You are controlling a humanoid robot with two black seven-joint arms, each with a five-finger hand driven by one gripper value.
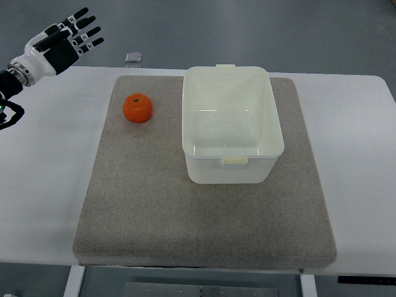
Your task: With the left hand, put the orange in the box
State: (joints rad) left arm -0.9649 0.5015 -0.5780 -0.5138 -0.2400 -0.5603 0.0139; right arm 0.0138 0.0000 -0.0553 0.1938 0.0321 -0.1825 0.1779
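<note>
On the grey mat covering most of the white table, the orange sits near the far-left corner, stem up, just left of the translucent white box but not touching it. The left hand is way up in the top-left corner, past the table edge, fingers spread out straight and holding nothing. So the orange is well apart from it, down and to the right. There's also a small shiny thing beyond the table, can't tell what.
</note>
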